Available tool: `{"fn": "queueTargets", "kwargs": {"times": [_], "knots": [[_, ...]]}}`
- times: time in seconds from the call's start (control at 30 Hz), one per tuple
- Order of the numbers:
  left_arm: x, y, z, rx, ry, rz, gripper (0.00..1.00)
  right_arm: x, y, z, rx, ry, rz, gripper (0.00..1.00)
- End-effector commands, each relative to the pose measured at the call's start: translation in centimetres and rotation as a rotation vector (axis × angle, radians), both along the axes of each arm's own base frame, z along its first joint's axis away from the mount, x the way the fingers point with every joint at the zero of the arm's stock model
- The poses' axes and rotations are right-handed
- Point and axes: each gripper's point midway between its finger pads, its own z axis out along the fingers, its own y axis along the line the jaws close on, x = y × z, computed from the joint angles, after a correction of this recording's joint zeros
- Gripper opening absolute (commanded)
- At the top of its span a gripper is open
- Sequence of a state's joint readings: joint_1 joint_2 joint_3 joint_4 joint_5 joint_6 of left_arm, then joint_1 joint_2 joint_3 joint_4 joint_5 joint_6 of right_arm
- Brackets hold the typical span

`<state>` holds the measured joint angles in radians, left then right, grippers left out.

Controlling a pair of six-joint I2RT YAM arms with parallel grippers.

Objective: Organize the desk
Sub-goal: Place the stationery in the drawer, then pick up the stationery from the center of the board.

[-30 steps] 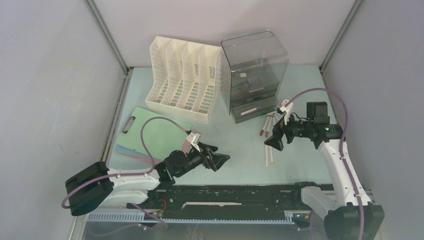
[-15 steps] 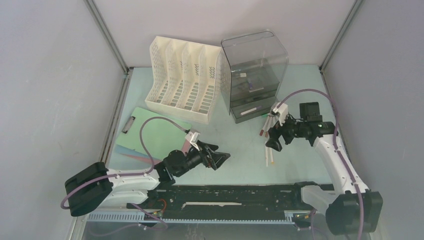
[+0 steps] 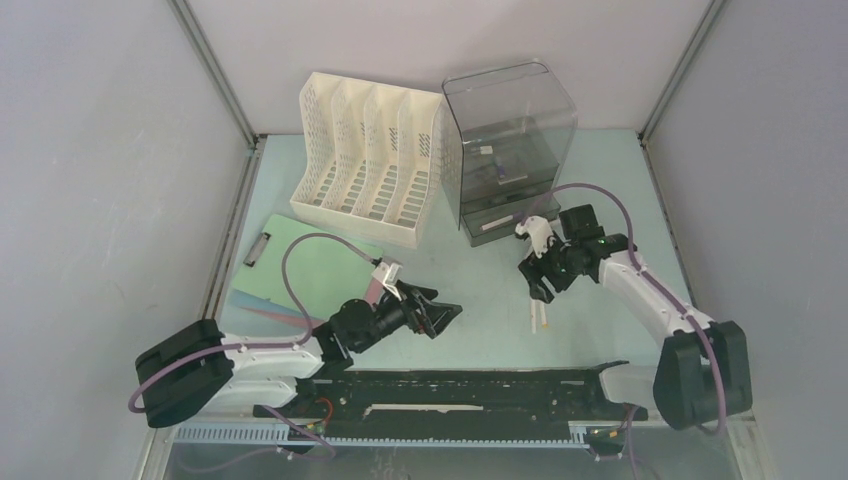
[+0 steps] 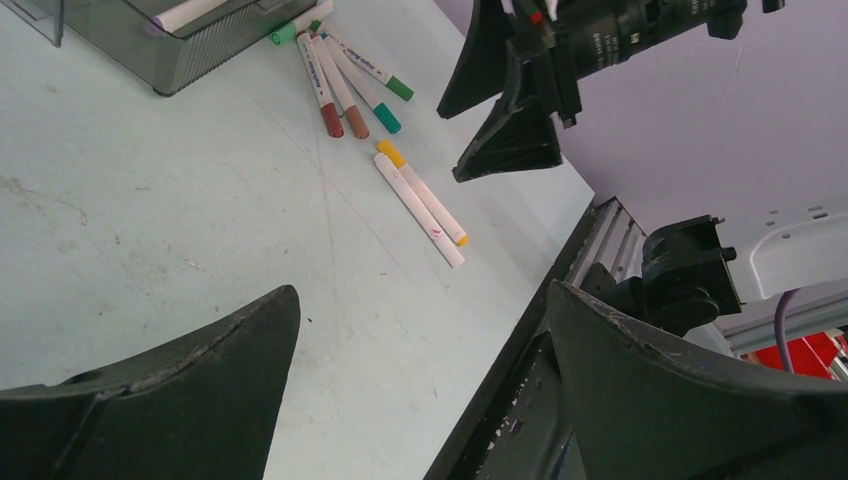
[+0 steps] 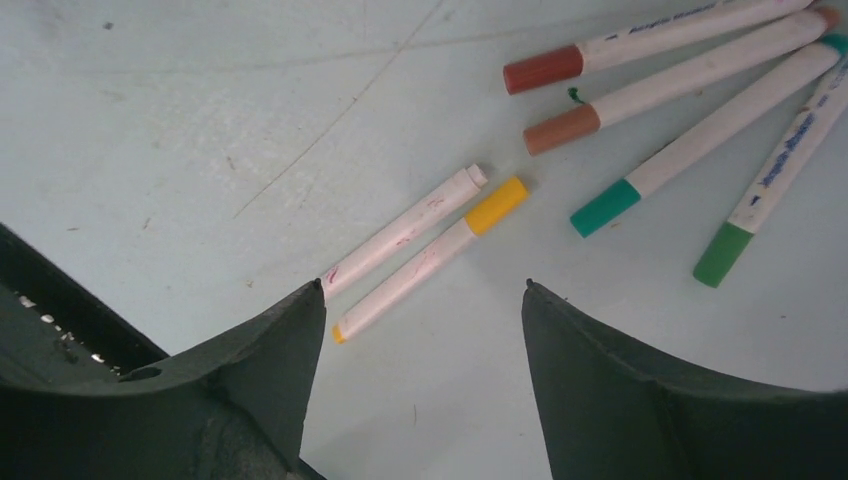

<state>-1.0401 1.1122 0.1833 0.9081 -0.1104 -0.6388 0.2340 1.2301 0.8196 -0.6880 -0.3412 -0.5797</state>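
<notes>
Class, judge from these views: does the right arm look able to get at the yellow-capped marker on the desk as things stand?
Probably yes. The right end effector hangs open right above the yellow-capped marker, with nothing between them. A white marker lying close alongside it may crowd the grasp.

A smoked-grey drawer cabinet point(image 3: 508, 140) stands just beside a white slotted file rack point(image 3: 365, 160). Four capped markers point(image 5: 562, 130) fan out at the cabinet's front corner, two more point(image 5: 497, 205) lying side by side nearby. A green clipboard point(image 3: 325, 262) lies beyond the rack.
</notes>
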Motion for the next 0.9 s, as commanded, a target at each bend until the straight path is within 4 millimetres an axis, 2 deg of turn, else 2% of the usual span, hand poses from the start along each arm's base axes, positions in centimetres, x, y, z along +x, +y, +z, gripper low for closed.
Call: {"fn": "queueTargets", "kwargs": {"times": [0.0,0.2,0.43,0.87], "knots": [[0.8,-0.9,2.6,-0.064,-0.04,0.008,1.0,0.5,-0.7,-1.9,-0.09,0.043,-0.049,0.74],[0.8,-1.2,2.4,-0.067,-0.035,-0.003,1.0,-0.1,-0.6,-3.8,-0.133,0.137,-0.067,0.53],[0.5,-1.1,2.1,-0.069,-0.027,-0.013,1.0,-0.6,-0.7,-5.4,-0.178,0.192,-0.078,0.45],[0.2,-1.1,1.7,-0.082,-0.014,-0.021,1.0,-1.1,-1.6,-7.3,-0.258,0.256,-0.099,0.41]]}}
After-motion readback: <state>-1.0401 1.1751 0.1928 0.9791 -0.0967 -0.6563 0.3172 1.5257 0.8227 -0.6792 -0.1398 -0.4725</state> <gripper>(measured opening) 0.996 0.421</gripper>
